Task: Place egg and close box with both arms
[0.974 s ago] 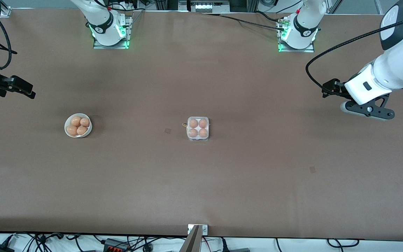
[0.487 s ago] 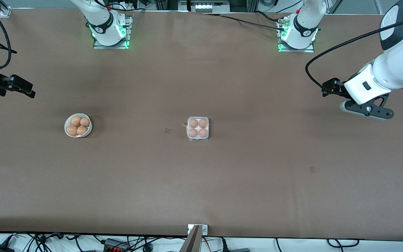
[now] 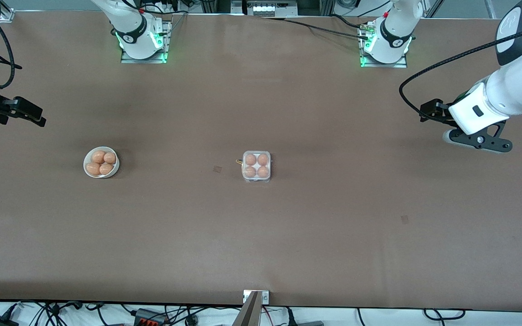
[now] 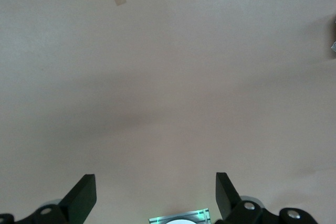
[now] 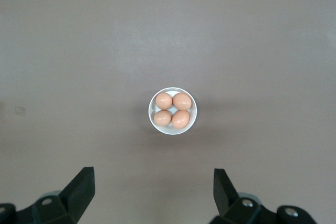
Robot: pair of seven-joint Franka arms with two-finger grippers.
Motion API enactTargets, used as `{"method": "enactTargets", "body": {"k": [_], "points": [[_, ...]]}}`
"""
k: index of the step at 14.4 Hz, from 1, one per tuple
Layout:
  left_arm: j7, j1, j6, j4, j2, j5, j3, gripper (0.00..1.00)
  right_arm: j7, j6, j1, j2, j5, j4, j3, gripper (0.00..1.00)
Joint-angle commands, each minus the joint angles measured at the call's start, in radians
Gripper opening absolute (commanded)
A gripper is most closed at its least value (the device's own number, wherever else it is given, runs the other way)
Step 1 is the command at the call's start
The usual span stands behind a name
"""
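Eggs fill all four cells of the box [image 3: 256,166], which sits lid down mid-surface [image 3: 288,235]. Toward the right arm's end, a white bowl [image 3: 101,162] holds four more. Left tool [image 4: 155,195] hangs spread wide over the left arm's end; right tool [image 5: 153,190], fingers equally apart, hangs high over the right arm's end.

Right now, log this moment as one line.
box: four eggs, lid down | left tool: open, table end | right tool: open, over bowl
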Motion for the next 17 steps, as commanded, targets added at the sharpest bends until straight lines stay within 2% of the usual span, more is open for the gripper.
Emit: {"method": "enactTargets", "body": {"k": [1, 7, 13, 14, 16, 17], "points": [[0.029, 0.019, -0.003, -0.013, -0.025, -0.021, -0.002, 1.0, -0.005, -0.005, -0.006, -0.014, -0.002, -0.005, 0.006, 1.0], [0.046, 0.005, 0.0, -0.015, -0.032, -0.024, 0.011, 1.0, -0.014, -0.008, -0.005, -0.014, -0.005, -0.005, 0.005, 1.0], [0.092, -0.246, 0.031, -0.056, -0.077, -0.03, 0.278, 1.0, -0.014, -0.008, -0.005, -0.014, -0.007, -0.005, 0.005, 1.0], [0.094, -0.28, 0.061, -0.087, -0.1, -0.031, 0.319, 1.0, -0.014, -0.006, -0.005, -0.014, -0.007, -0.005, 0.005, 1.0], [0.098, -0.412, 0.149, -0.192, -0.169, -0.036, 0.462, 1.0, -0.014, -0.006, -0.005, -0.014, -0.007, -0.005, 0.006, 1.0], [0.097, -0.418, 0.173, -0.216, -0.18, -0.038, 0.475, 1.0, -0.014, -0.008, -0.005, -0.015, -0.007, -0.007, 0.006, 1.0]]}}
